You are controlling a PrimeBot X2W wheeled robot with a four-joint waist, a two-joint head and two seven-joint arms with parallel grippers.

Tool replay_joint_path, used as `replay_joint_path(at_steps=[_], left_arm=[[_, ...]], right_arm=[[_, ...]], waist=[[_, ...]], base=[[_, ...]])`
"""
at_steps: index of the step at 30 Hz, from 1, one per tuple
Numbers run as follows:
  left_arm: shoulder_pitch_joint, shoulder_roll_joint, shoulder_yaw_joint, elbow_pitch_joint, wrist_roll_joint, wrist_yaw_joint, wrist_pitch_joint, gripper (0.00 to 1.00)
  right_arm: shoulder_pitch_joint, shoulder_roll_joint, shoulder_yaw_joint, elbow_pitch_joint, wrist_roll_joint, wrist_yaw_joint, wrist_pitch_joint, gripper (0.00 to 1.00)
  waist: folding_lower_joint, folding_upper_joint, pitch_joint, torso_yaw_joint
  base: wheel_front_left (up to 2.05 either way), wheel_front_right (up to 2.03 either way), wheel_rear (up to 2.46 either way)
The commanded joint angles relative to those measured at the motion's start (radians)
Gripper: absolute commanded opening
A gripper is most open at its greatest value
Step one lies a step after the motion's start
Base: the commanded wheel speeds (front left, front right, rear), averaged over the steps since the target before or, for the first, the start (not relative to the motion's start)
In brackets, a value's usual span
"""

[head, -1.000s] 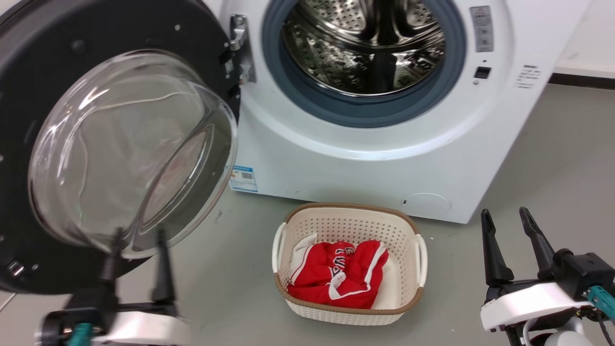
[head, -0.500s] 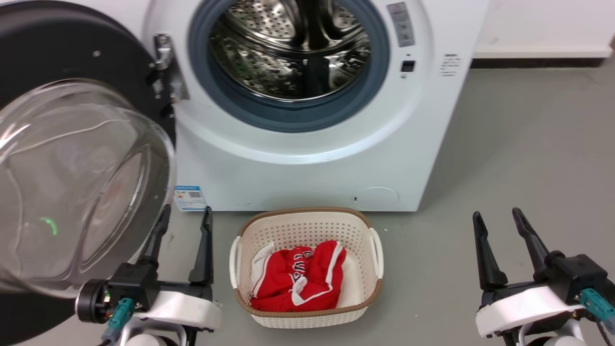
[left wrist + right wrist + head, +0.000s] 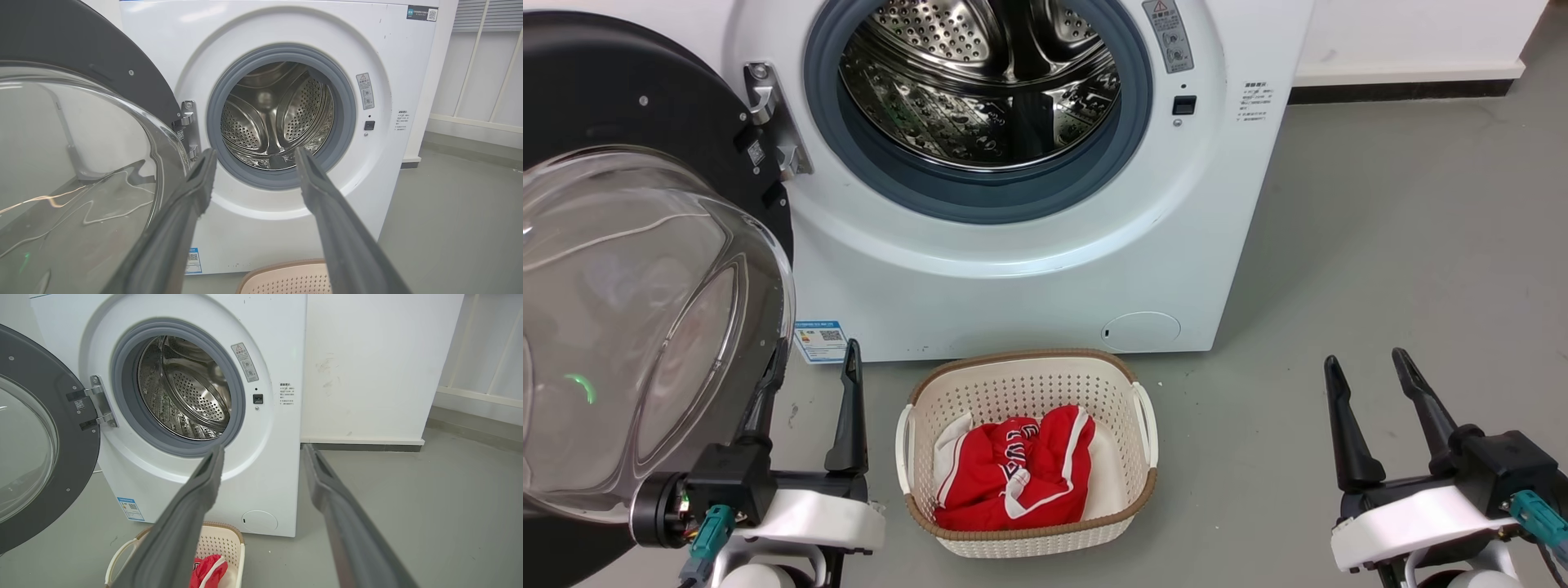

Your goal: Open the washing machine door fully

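Our left claw (image 3: 815, 353) is open and empty, just beside the washing machine door (image 3: 621, 90), which hangs wide out left of the washing machine (image 3: 1029, 278). We should push it slowly, not on the glass (image 3: 629, 327).

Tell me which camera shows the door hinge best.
Right wrist view: the hinge sits whole, unobstructed, joined to the door. The head view sees it steeply from above; in the left wrist view the glass bowl crowds its lower part.
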Motion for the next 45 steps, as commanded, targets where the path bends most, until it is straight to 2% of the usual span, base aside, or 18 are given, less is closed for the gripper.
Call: replay_joint_path(at_steps=[1,15,33,34,45], left_arm=[[0.014,-0.009,0.01,-0.005,0.011,-0.008,-0.002,1.0],[0.045,-0.047,0.046,-0.013,0.054,-0.032,-0.002,1.0],[0.049,-0.067,0.073,-0.01,0.083,-0.066,-0.002,1.0],[0.036,-0.067,0.07,-0.01,0.078,-0.063,0.0,0.0],[0.017,-0.074,0.094,0.04,-0.141,-0.076,0.061,0.0]], right_arm=[[0.0,0.001,-0.004,-0.007,0.002,0.0,0.002,1.0],[-0.004,0.001,-0.002,-0.004,0.006,0.0,-0.005,1.0],[-0.008,0.001,-0.002,-0.001,0.011,0.0,-0.005,1.0],[-0.003,0.0,-0.002,-0.003,0.005,0.0,-0.002,0.0],[-0.013,-0.013,-0.001,0.038,0.239,0.0,0.022,0.0]], waist=[[0.0,0.0,0.001,0.004],[0.0,0.0,0.0,0.01],[0.0,0.0,0.006,0.011],[0.0,0.0,0.006,0.011],[0.0,0.0,0.004,0.013]], base=[[0.0,0.0,0.0],[0.0,0.0,0.0],[0.0,0.0,0.0],[0.0,0.0,0.0],[0.0,0.0,0.0]])
